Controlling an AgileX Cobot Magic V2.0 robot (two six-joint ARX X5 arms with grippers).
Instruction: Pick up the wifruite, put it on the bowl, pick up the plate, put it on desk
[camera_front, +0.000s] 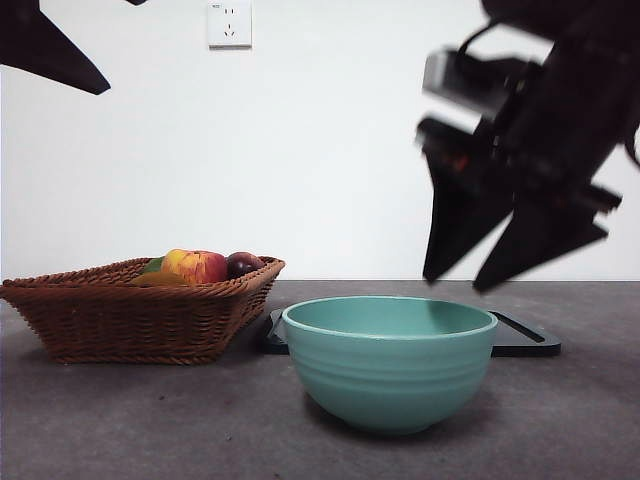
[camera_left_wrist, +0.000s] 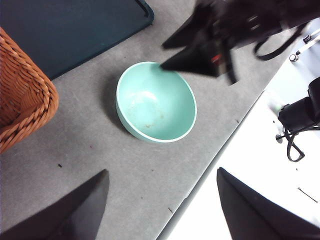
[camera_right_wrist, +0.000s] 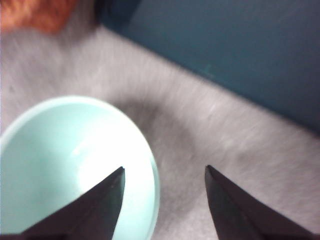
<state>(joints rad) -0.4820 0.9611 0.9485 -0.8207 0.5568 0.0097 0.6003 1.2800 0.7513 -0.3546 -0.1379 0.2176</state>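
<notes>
Teal bowl (camera_front: 389, 362) — right gripper (camera_front: 463, 282) above; jaws apart

A: What does the right gripper (camera_front: 465, 282) look like, upper right in the front view?
B: Two black, pointed, wedge-shaped jaws under a dark body, with a small red-orange mark and a looping black cable.
A: And the left gripper (camera_left_wrist: 160, 200)?
B: The same black tapering jaws.

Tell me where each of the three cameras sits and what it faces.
Front: table height, level at the pale teal ceramic bowl and brown wicker basket; right gripper upper right.
Left wrist: high, looking down; left gripper open.
Right wrist: over the bowl's rim; right gripper open.
All share the bowl.
</notes>
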